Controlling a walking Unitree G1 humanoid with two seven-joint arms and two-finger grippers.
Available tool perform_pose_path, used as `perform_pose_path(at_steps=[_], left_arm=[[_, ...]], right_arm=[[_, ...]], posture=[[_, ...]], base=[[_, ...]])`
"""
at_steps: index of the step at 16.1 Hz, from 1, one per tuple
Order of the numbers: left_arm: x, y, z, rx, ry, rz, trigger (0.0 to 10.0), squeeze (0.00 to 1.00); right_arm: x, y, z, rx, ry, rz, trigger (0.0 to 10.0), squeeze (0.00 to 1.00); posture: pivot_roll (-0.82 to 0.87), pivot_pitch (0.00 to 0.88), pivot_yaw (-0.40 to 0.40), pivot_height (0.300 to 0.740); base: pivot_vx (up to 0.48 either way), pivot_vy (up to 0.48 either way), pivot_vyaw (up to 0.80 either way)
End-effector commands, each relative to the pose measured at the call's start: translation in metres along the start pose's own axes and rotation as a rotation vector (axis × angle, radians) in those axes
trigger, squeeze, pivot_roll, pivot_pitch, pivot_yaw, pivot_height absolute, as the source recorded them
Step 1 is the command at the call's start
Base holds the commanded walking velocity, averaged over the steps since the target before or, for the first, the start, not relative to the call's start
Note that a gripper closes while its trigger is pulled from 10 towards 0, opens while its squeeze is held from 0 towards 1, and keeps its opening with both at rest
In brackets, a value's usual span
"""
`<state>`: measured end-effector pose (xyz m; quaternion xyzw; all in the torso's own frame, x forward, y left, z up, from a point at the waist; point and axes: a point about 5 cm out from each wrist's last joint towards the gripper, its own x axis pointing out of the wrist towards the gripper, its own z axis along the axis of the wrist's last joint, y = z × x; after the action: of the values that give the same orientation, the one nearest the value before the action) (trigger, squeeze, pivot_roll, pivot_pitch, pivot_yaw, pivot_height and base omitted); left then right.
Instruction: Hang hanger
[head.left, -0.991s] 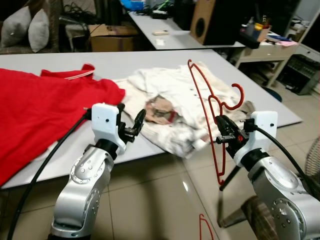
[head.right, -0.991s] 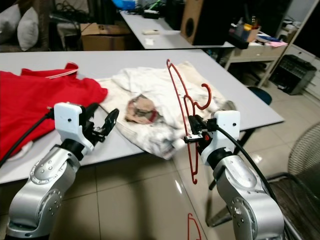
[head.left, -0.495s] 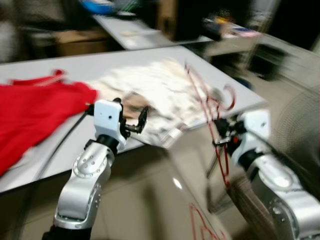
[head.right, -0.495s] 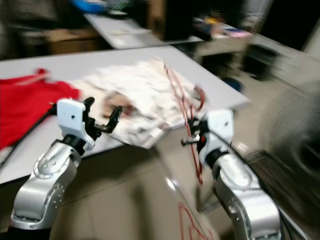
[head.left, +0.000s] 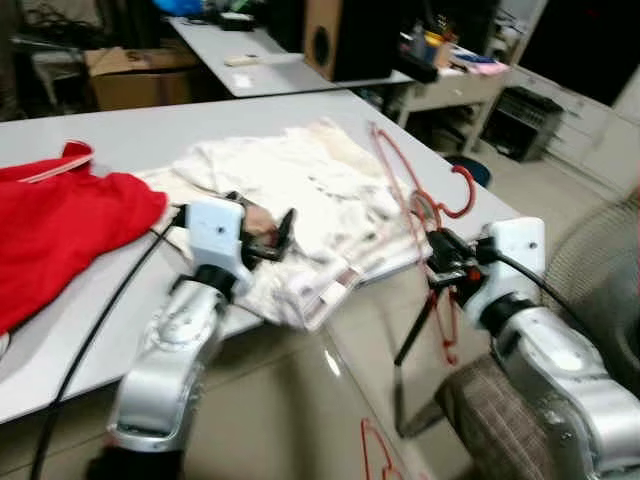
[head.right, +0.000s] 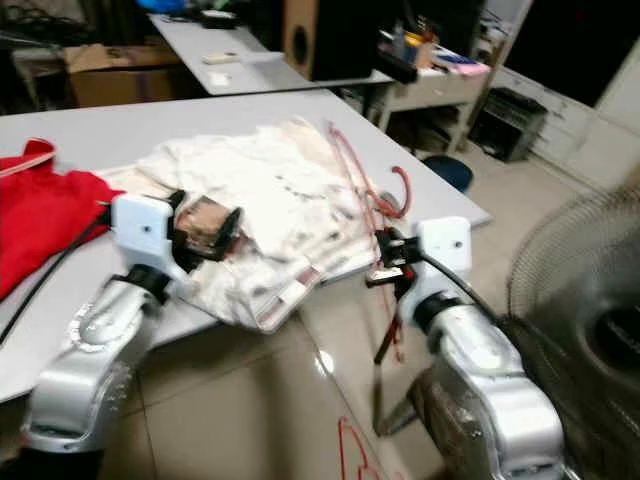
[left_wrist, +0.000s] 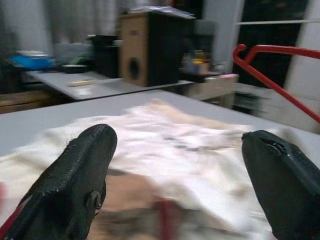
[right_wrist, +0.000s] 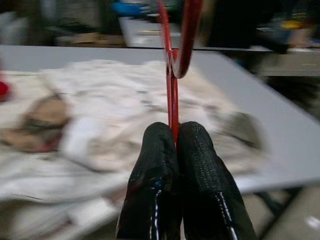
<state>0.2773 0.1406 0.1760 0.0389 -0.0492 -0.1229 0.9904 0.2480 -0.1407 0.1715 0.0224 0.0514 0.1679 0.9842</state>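
Observation:
A thin red hanger (head.left: 415, 215) stands upright in the air at the table's near right corner, its hook (head.left: 463, 190) curling to the right. My right gripper (head.left: 441, 266) is shut on the hanger's wire; in the right wrist view the two black fingers (right_wrist: 172, 165) pinch the red wire (right_wrist: 172, 90) between them. My left gripper (head.left: 276, 232) is open over the white garment (head.left: 310, 195), holding nothing. In the left wrist view its fingers (left_wrist: 82, 170) stand wide apart, with part of the red hanger (left_wrist: 280, 67) beyond them.
A red garment (head.left: 60, 225) lies on the grey table (head.left: 200, 125) at the left. Behind stand a second table, a cardboard box (head.left: 135, 70) and a brown speaker (head.left: 345, 35). A fan grille (head.right: 580, 300) is at the right, a checked chair seat (head.left: 490, 415) under my right arm.
The camera has swung right, so the whole scene has shifted left and the fan has come into view. Both grippers have moved too; the right one still holds the hanger.

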Motion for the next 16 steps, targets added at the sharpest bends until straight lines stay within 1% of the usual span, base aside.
perform_pose_path(at_steps=[1,6,13,15,16], left_arm=[[0.0028,-0.0021,0.0021,-0.004,-0.007,-0.002,10.0,0.57],[0.0064,-0.0033,0.0037,-0.006,-0.01,-0.006,10.0,0.57],[0.0055,-0.0044,0.0029,-0.002,-0.001,-0.031,10.0,0.57],[0.0058,-0.005,0.0025,0.01,0.003,-0.039,10.0,0.56],[0.0064,-0.0079,0.0018,0.004,0.01,-0.062,10.0,0.54]], right_arm=[[-0.0009,-0.0025,0.0041,0.001,-0.023,0.004,10.0,0.0],[-0.0024,0.0001,0.0054,0.008,-0.032,0.031,10.0,0.0],[-0.0056,-0.0007,0.0032,0.013,-0.03,0.023,10.0,0.0],[-0.0055,-0.0014,0.0033,0.007,-0.031,0.018,10.0,0.0],[-0.0052,-0.0047,0.0042,-0.002,-0.035,-0.001,10.0,0.0]], posture=[[0.05,0.0,-0.101,0.74],[0.05,0.0,-0.091,0.74],[0.05,0.001,-0.078,0.74],[0.05,0.001,-0.077,0.74],[0.05,0.0,-0.076,0.74]], base=[[0.322,0.0,0.0],[0.324,0.0,0.0],[0.324,0.0,0.0],[0.304,0.0,0.0],[0.0,0.0,0.0]])
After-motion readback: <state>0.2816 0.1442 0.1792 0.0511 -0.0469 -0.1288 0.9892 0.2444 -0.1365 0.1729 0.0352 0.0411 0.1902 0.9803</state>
